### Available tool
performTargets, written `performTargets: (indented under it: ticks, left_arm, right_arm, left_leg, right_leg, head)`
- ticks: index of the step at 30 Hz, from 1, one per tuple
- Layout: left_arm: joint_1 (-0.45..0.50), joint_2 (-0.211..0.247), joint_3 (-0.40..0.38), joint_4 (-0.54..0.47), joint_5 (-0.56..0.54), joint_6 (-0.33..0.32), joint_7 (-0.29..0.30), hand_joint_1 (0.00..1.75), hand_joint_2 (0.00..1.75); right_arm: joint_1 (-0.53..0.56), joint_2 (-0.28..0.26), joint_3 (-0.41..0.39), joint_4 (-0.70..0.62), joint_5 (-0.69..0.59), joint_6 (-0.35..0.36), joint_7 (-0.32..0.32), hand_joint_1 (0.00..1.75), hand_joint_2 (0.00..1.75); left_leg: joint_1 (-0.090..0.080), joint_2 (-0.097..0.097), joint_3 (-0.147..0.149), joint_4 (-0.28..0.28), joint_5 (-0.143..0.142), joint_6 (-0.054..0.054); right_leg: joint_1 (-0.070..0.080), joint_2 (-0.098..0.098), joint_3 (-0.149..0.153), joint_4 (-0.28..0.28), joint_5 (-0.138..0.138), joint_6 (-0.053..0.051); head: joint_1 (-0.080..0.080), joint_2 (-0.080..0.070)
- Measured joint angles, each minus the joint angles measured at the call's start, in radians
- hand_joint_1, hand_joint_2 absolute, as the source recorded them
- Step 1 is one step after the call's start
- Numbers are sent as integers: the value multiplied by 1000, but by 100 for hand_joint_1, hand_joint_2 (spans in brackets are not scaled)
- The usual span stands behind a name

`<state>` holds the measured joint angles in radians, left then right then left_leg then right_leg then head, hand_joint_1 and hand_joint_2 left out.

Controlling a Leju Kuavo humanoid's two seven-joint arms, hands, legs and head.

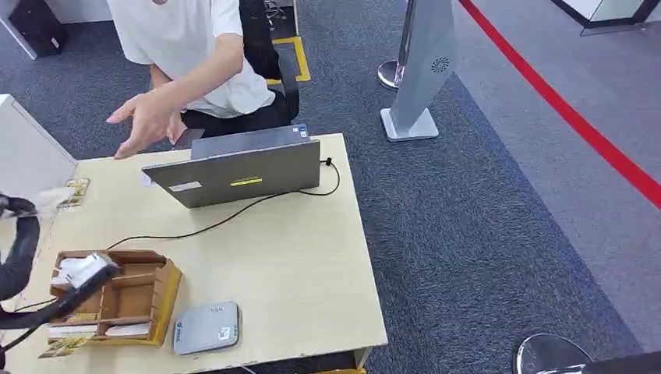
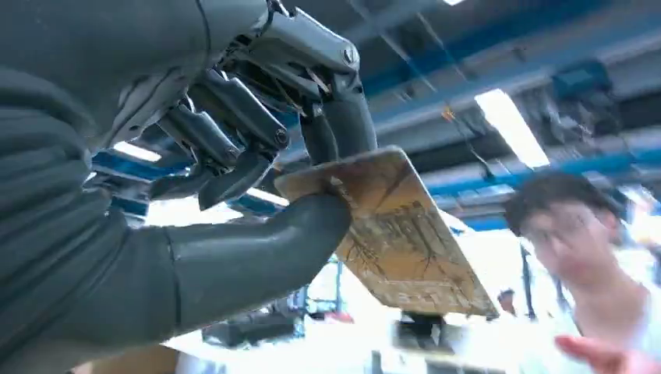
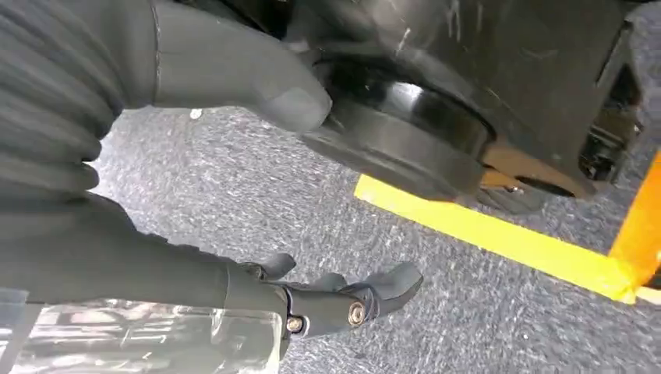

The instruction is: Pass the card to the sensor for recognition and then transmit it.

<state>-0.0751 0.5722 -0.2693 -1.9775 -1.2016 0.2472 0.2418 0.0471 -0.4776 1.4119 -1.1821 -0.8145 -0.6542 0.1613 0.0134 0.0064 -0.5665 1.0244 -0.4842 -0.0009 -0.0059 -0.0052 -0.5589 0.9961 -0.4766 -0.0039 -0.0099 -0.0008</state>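
Card (image 2: 390,234): pinched by left hand (image 2: 257,156), raised toward person (image 1: 187,62) at 11 o'clock.
Sensor (image 1: 206,327): at 6 o'clock, apparently passed.
Right hand (image 3: 335,300): empty, fingers loosely apart.
Left: handover.

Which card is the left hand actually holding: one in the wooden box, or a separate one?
A separate one: the card pinched by the left hand, raised toward the person's hand. The others sit in the wooden box and on the table.
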Motion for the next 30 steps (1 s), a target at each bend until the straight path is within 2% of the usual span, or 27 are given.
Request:
performTargets:
  ticks: [2,3,7,11,15,16,22,25,30]
  left_arm:
    - [-88,5,10,58,2,-2,-3,175,175]
    - [-147,6,17,98,3,3,-5,175,175]
    - [-283,23,24,244,-50,28,-18,175,175]
    - [-372,29,21,369,-65,30,-24,175,175]
    - [-408,30,16,445,-72,33,-26,175,175]
    - [-411,30,14,461,-72,33,-26,0,175]
    - [-412,40,2,492,-50,40,-23,0,175]
    - [-397,44,3,494,-37,86,-15,0,175]
    - [-289,74,25,420,17,105,-16,0,175]
  right_arm:
    - [-17,10,22,34,-9,34,-23,0,175]
    - [-28,15,30,55,-10,51,-30,0,175]
    - [-54,35,56,118,-10,94,-47,0,175]
    - [-63,48,69,164,-20,118,-58,0,175]
    - [-64,55,77,190,-22,124,-65,0,175]
    - [-64,59,82,198,-22,124,-66,0,175]
    - [-64,68,96,220,-24,123,-56,0,175]
    - [-65,70,102,225,-36,119,-53,0,175]
    - [-63,70,117,220,-59,94,-48,0,175]
  left_leg:
    - [2,-1,-2,0,1,0]
    - [2,-2,-2,0,2,0]
    - [2,0,-2,0,3,-1]
    - [2,0,-2,0,3,-1]
    - [2,0,-2,0,3,-1]
    - [2,0,-3,0,3,-1]
    - [2,1,-4,0,3,-1]
    - [2,1,-4,0,2,-1]
    - [2,2,-4,0,2,-1]
  right_leg:
    - [1,-1,-1,0,1,0]
    - [1,-2,0,0,1,0]
    - [1,0,-1,0,3,-2]
    - [1,0,-2,0,3,-2]
    - [1,0,-2,0,3,-2]
    - [1,1,-3,0,3,-2]
    - [1,2,-4,0,3,-2]
    - [1,2,-4,0,3,-2]
    - [1,3,-5,0,3,-2]
  head:
    - [6,0]
    - [6,0]
    - [5,0]
    - [5,0]
    - [5,0]
    - [5,0]
    - [5,0]
    - [5,0]
    - [5,0]
